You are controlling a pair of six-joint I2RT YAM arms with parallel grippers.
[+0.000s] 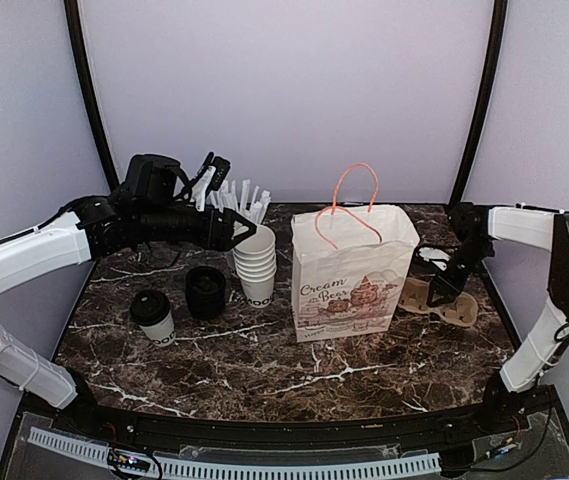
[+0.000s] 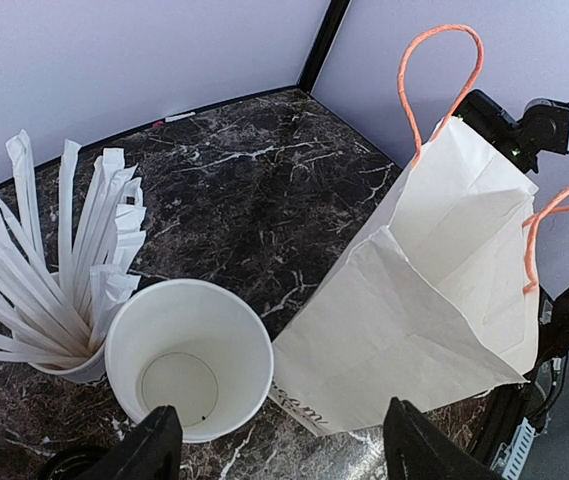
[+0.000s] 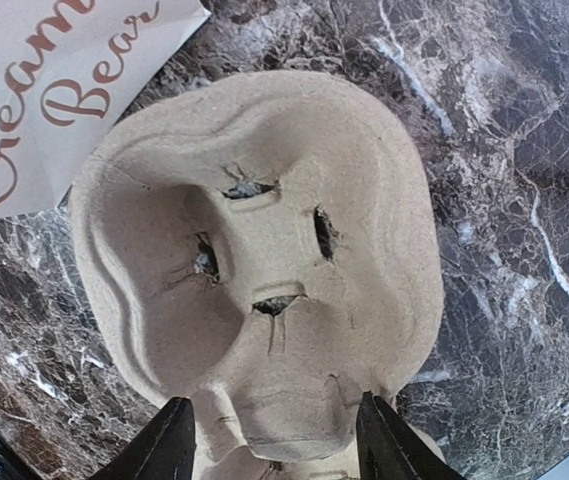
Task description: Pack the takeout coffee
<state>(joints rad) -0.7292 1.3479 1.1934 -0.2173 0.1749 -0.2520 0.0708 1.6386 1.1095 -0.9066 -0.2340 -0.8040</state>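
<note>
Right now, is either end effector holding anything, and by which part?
Left end effector: nothing. Right end effector: straddles the cup carrier at its narrow part; grip cannot be told.

The takeout coffee [image 1: 154,318] is white with black lid, the bag [image 1: 349,275] white with orange handles.

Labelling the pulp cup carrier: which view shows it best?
Right wrist: the cup carrier fills the frame, well and slots clear. Top external shows it small, beside the paper bag, partly hidden by the right gripper. Left wrist doesn't show it.
</note>
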